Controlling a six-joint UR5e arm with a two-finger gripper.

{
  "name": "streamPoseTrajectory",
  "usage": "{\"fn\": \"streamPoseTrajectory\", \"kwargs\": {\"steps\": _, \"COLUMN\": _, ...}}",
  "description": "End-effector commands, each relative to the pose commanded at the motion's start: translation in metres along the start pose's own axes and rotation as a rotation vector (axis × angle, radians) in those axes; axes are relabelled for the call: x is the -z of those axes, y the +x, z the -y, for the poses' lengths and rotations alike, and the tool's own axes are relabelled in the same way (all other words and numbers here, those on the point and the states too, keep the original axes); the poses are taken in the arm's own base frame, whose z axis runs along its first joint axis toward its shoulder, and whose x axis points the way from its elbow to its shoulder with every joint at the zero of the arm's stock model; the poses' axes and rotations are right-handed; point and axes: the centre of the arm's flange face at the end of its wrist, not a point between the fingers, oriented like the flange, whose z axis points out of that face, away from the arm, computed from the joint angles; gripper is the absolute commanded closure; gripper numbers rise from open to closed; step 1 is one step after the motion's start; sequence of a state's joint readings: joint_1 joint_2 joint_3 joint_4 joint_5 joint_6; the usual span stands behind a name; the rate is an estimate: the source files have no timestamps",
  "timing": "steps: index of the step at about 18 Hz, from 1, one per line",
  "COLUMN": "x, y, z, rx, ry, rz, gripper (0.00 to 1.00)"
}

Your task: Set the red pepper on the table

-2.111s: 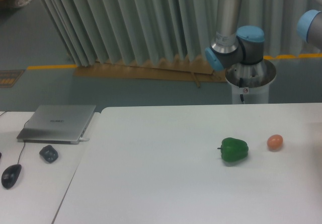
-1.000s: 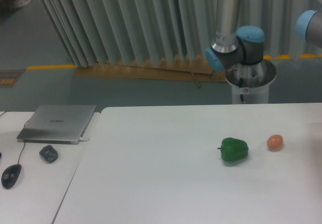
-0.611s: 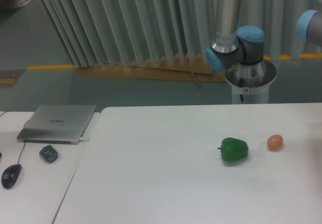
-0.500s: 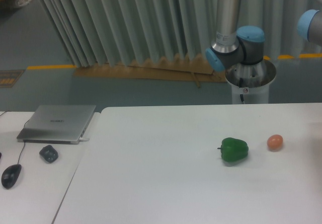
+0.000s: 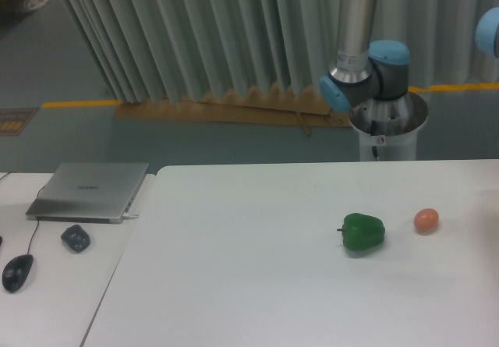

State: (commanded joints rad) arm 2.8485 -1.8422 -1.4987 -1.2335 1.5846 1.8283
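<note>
A large white table (image 5: 257,285) with rounded corners fills the lower part of the view, its back edge running just in front of the robot's silver base (image 5: 387,129) and its right side cut off by the frame. On it lie a green bell pepper (image 5: 362,232), stem pointing left, and just to its right, apart from it, a small orange-pink egg-shaped ball (image 5: 426,220). Both sit toward the right half, near neither the front nor the back edge; the left and centre of the tabletop show bare white surface.

The red pepper is nowhere in view. The gripper is out of frame as well, so whether it is open or closed, or carrying anything, cannot be told. Only the arm's grey upright link and blue-capped joints (image 5: 366,70) show above the base, with another blue joint (image 5: 489,31) at the right edge.

Butting against the table's left side is a smaller white desk (image 5: 54,300), carrying a closed silver laptop (image 5: 90,191), a dark rounded object (image 5: 76,238) just in front of it, and a black corded mouse (image 5: 17,271) near the left edge.

Behind, pale pleated curtains (image 5: 195,35) hang over a grey-green floor marked by a yellow line (image 5: 78,103). No containers appear.
</note>
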Motion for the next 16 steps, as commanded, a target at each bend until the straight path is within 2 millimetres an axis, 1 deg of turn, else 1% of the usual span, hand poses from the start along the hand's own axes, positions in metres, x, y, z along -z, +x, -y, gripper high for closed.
{"fn": "streamPoseTrajectory", "kwargs": {"steps": 1, "x": -0.008, "y": -0.004, "z": -0.005, "rx": -0.035, "ry": -0.003, "rz": -0.003, "gripper": 0.00}}
{"fn": "streamPoseTrajectory", "kwargs": {"steps": 2, "x": -0.020, "y": -0.007, "z": -0.017, "rx": -0.040, "ry": -0.005, "rz": -0.006, "gripper": 0.00}}
{"fn": "streamPoseTrajectory", "kwargs": {"steps": 5, "x": -0.033, "y": -0.014, "z": -0.026, "rx": -0.046, "ry": -0.010, "rz": 0.000, "gripper": 0.00}}
{"fn": "streamPoseTrajectory", "kwargs": {"steps": 7, "x": -0.038, "y": -0.017, "z": -0.032, "rx": -0.057, "ry": -0.039, "rz": 0.004, "gripper": 0.00}}
{"fn": "streamPoseTrajectory", "kwargs": {"steps": 9, "x": -0.056, "y": -0.026, "z": -0.037, "rx": -0.052, "ry": -0.056, "rz": 0.019, "gripper": 0.00}}
{"fn": "streamPoseTrajectory", "kwargs": {"steps": 10, "x": -0.062, "y": -0.028, "z": -0.039, "rx": -0.050, "ry": -0.057, "rz": 0.022, "gripper": 0.00}}
{"fn": "streamPoseTrajectory", "kwargs": {"steps": 13, "x": -0.069, "y": -0.028, "z": -0.043, "rx": -0.044, "ry": -0.056, "rz": 0.016, "gripper": 0.00}}
{"fn": "streamPoseTrajectory", "kwargs": {"steps": 16, "x": -0.071, "y": -0.026, "z": -0.051, "rx": -0.041, "ry": -0.064, "rz": 0.013, "gripper": 0.00}}
